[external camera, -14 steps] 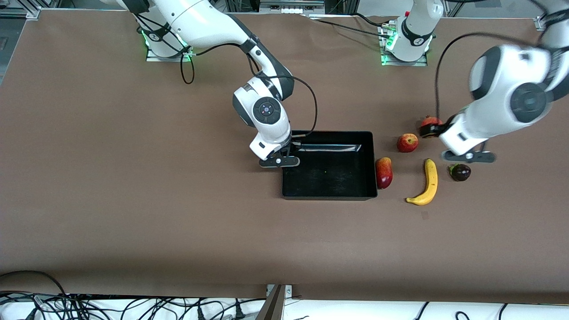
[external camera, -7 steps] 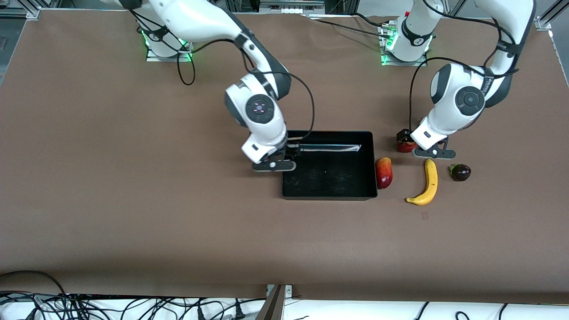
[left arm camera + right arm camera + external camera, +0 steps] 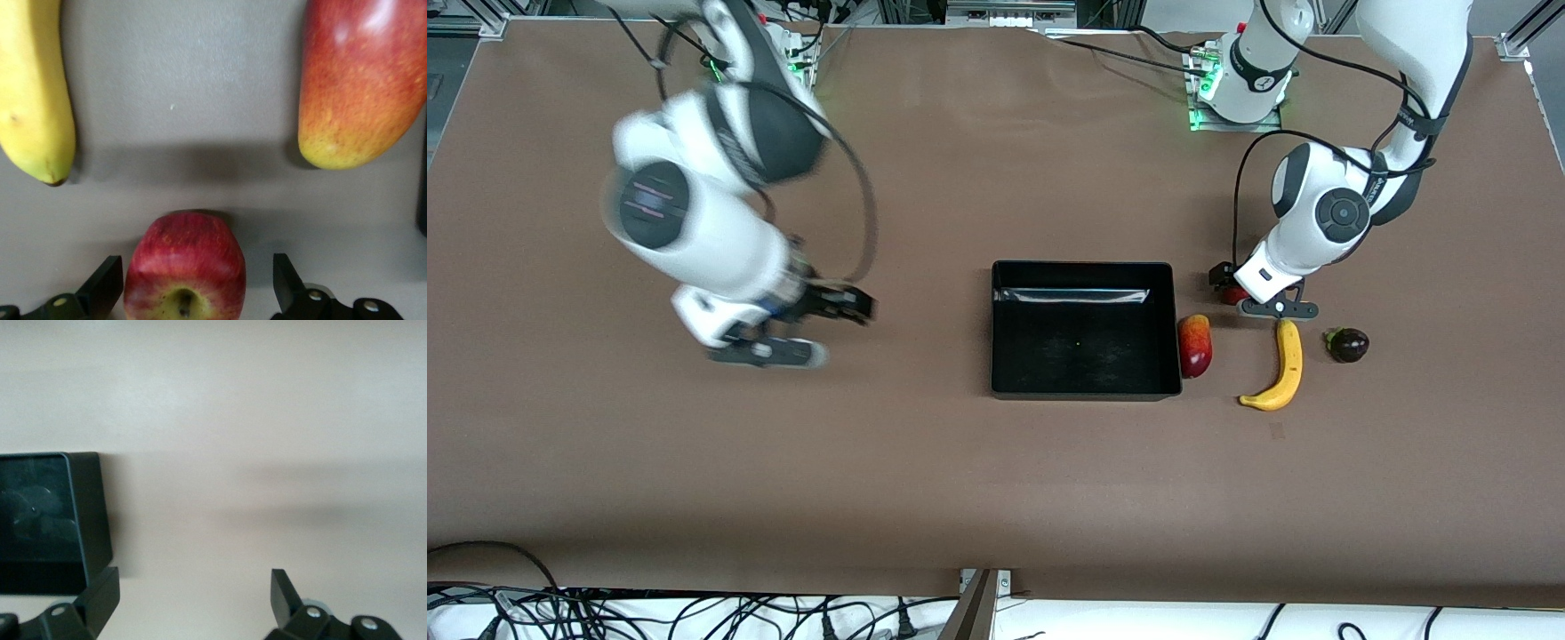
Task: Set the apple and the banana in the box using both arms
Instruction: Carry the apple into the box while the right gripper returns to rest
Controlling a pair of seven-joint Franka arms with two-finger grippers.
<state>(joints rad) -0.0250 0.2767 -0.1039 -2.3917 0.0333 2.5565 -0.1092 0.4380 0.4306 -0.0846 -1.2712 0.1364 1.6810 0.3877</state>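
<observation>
The left pincer (image 3: pixel 193 297) is down at the apple (image 3: pixel 185 267), its two fingers (image 3: pixel 101 287) spread wide with one on each side of the fruit and a gap left on both sides, so it is released and grips nothing. In the front view the apple (image 3: pixel 1234 294) is mostly covered by that arm's hand; it rests on the brown surface (image 3: pixel 960 462) toward the left arm's end, farther from the front camera than the banana (image 3: pixel 1279 368). The banana lies on the surface between a red-yellow mango (image 3: pixel 1195 345) and a small dark fruit (image 3: pixel 1348 344), touching neither. The mango sits just beside the wall of the black box (image 3: pixel 1085 391), which holds no fruit. The right pincer (image 3: pixel 831 307) hangs over bare surface toward the right arm's end, well apart from the box, and its fingers (image 3: pixel 100 599) are also spread and released, holding nothing; a corner of the box (image 3: pixel 87 520) shows in the right wrist view.
</observation>
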